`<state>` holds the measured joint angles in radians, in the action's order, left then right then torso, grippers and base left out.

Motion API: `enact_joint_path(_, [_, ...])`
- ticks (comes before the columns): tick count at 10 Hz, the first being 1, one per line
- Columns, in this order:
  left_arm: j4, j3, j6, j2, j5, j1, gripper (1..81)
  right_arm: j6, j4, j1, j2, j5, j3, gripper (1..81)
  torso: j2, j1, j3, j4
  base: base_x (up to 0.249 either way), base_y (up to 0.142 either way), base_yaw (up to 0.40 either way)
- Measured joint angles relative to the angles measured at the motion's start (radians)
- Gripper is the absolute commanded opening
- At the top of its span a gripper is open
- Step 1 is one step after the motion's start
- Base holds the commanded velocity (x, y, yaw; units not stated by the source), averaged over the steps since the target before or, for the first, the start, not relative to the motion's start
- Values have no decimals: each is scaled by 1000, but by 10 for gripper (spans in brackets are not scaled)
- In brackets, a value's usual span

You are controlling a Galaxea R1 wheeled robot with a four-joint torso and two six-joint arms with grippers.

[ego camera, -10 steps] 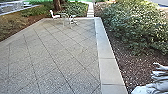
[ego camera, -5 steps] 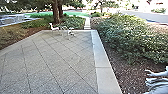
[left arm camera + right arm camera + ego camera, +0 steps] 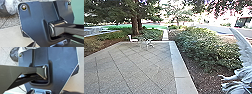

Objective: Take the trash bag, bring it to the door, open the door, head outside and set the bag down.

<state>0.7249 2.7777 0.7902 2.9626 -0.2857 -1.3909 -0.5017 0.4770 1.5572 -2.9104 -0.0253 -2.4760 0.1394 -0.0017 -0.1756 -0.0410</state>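
The trash bag [image 3: 11, 9] shows just beyond the robot's dark base plate [image 3: 35, 15], over the speckled paving [image 3: 134, 67]; whether it rests there or hangs just above, I cannot tell. Its film looks thin, glossy and creased, so it should handle as soft and slack, probably light, apt to slip or tear if pinched at one fold. The gathered neck would be the place to take hold, though I cannot make it out. Whether either end effector is wide, narrow or closed around the plastic, I cannot tell. Beyond, the patio runs along a pale stone edging [image 3: 180, 68] to a white chair [image 3: 134, 40], with shrubs [image 3: 206, 47] alongside. The outdoor part seems reached; setting down calls for a slow, low release.
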Motion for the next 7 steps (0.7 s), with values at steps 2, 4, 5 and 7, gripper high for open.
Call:
enact_joint_path(2, [0,3,19,27,61,-42,811,0,0,0,-13,0,-14,811,0,0,9,-1,0,0,0])
enact_joint_path(4, [0,3,20,39,148,-61,811,-1,0,0,-37,0,-35,811,1,0,7,-1,0,0,0])
enact_joint_path(5, [0,6,20,47,199,-68,811,-1,0,0,-56,0,-56,811,1,0,7,-1,0,0,0])
enact_joint_path(7, [0,6,20,73,266,-89,811,-1,-1,1,-87,1,-100,811,1,0,7,-1,0,0,0])
